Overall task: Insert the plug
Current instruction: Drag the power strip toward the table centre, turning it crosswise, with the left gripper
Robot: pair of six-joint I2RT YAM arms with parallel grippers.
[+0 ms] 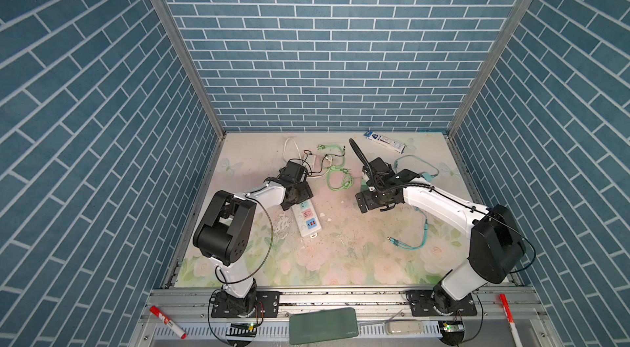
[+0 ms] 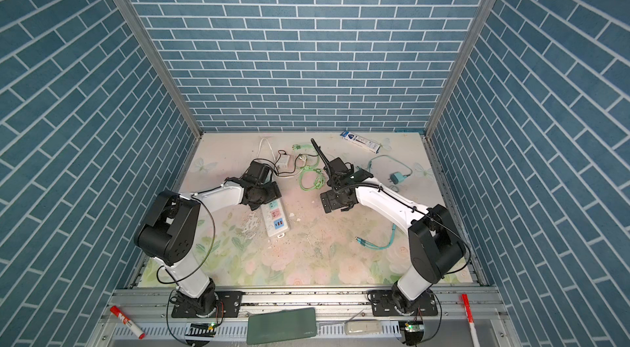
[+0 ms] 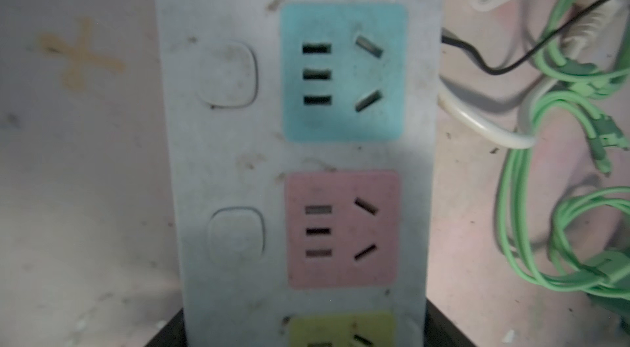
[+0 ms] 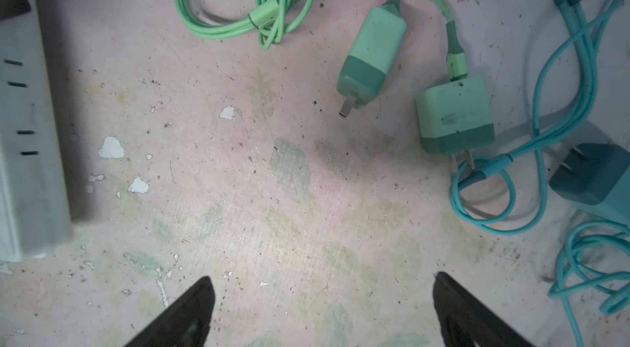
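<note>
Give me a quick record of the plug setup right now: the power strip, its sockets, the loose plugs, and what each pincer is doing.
target: power strip, flat on the table
sockets: blue socket and pink socket empty; yellow socket only partly in view
left arm: left pincer closed on the power strip near its yellow socket
right arm: right pincer open, empty, above bare table
plugs: slim green charger plug and square green charger plug lying loose, prongs showing, untouched
progress: no plug inserted in any socket that shows
</note>
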